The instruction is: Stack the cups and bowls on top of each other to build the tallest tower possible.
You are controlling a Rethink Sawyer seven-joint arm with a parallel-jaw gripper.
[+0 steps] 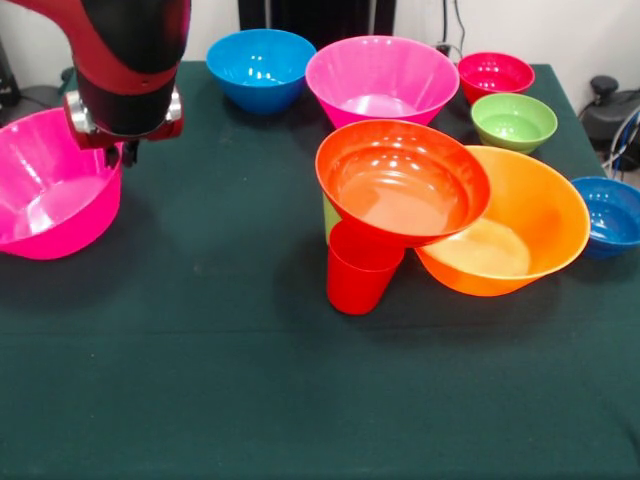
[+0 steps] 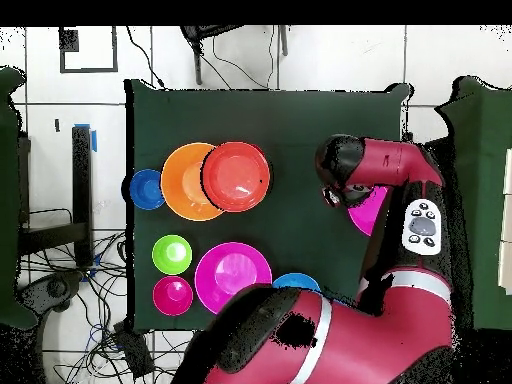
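A red-orange bowl [image 1: 402, 185] sits tilted on top of a red cup [image 1: 360, 272] near the middle of the dark green surface [image 1: 200, 380], its rim leaning over the big orange bowl [image 1: 520, 235], which lies just beside the cup. A sliver of lime green cup [image 1: 331, 220] shows behind the red cup, tucked under the red-orange bowl. Seen from overhead, the red-orange bowl [image 2: 236, 176] overlaps the edge of the big orange bowl [image 2: 185, 185].

Around the big orange bowl stand the loose pieces: a dark blue bowl [image 1: 610, 215] just beside it at the surface's edge, a green bowl [image 1: 514, 121] and a small magenta-red bowl [image 1: 495, 76] behind it, then a big pink bowl [image 1: 382, 78] and a light blue bowl [image 1: 261, 66] farther along the back edge.

The second big pink bowl [image 1: 50, 195] rests well apart from the orange bowl, at the opposite side of the surface. The robot's arm [image 1: 125, 60] hangs over that pink bowl's rim; only a dark tip of the hand [image 1: 129, 153] shows below the wrist, and whether it is open or closed cannot be told. Whether it has the bowl's rim in its grasp cannot be told either.
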